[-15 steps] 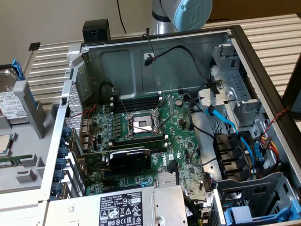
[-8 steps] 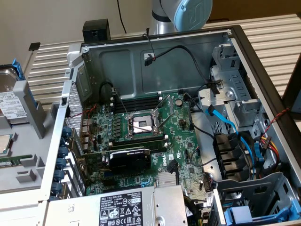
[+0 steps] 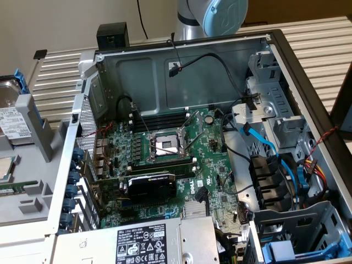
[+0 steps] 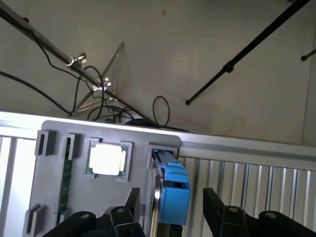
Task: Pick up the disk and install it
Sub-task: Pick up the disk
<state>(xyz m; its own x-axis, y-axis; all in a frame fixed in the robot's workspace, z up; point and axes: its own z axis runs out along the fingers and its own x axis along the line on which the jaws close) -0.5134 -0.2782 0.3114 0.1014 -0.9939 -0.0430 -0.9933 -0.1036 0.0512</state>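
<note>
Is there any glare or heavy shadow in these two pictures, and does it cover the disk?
Wrist view: the processor chip in the grey tray glares nearly white, its markings washed out; the disk beside it is evenly lit. Exterior view: soft, even light, no strong glare; the disk at the exterior view's left edge is plainly lit.

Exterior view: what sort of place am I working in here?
Most likely a computer assembly or repair bench. An opened PC case shows its bare motherboard, and beside it a grey parts fixture holds the disk and a processor chip, all on a slatted metal table.
</note>
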